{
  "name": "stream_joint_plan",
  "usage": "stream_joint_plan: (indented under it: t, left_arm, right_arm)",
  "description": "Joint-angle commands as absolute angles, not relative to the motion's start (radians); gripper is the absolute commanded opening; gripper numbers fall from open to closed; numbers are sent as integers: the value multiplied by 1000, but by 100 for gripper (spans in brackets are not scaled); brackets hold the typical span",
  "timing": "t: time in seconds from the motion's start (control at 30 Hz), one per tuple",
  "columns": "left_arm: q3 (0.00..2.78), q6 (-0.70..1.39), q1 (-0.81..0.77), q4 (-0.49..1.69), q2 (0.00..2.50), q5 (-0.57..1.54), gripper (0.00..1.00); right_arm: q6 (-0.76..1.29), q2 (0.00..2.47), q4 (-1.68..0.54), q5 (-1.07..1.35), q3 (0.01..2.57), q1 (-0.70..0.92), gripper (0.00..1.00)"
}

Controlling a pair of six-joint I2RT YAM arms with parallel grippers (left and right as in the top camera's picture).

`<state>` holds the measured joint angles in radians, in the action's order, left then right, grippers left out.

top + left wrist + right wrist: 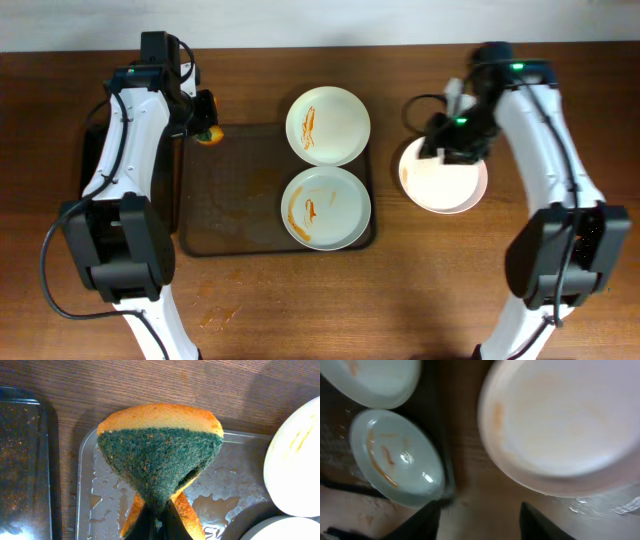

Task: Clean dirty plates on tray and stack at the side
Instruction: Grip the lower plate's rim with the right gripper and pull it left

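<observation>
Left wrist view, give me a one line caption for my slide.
Left gripper pinches a green-and-orange sponge over the edge of the wet tray, stained plate at right.

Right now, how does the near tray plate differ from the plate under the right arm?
The near tray plate sits on the tray; the side plate sits on the table, right of it. The near tray plate carries orange streaks; the side plate looks mostly clean, only faintly orange at its left rim. Both are round, pale, face up.
</observation>
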<state>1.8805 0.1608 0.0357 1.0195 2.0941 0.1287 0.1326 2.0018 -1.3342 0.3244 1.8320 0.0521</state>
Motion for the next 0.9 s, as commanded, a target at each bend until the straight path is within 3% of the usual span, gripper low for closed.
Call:
stream_joint_plan:
  t: [0.0, 0.07, 0.23, 0.63, 0.7, 0.73, 0.87]
  left_arm:
    - [1903, 160, 37, 1024, 2072, 123, 1]
    - [1903, 160, 37, 1024, 2072, 122, 1]
    - [1903, 160, 37, 1024, 2072, 123, 1]
    - [1903, 160, 37, 1026, 2072, 123, 1]
    - [1903, 160, 37, 1019, 2072, 123, 1]
    - [1903, 160, 37, 1019, 2072, 123, 1]
    - [1903, 160, 37, 1019, 2072, 123, 1]
  right_arm:
    - [304, 1995, -1288, 265, 1769, 169, 48]
    - [404, 1995, -1250, 195, 1703, 278, 38]
    - [592, 2000, -1055, 190, 1497, 420, 29]
    - [656, 2070, -995, 193, 1450, 417, 28]
    - [651, 2081, -992, 208, 1450, 416, 17]
    - [618, 2083, -987, 237, 1453, 412, 5]
    - [559, 2083, -1026, 213, 1530, 453, 4]
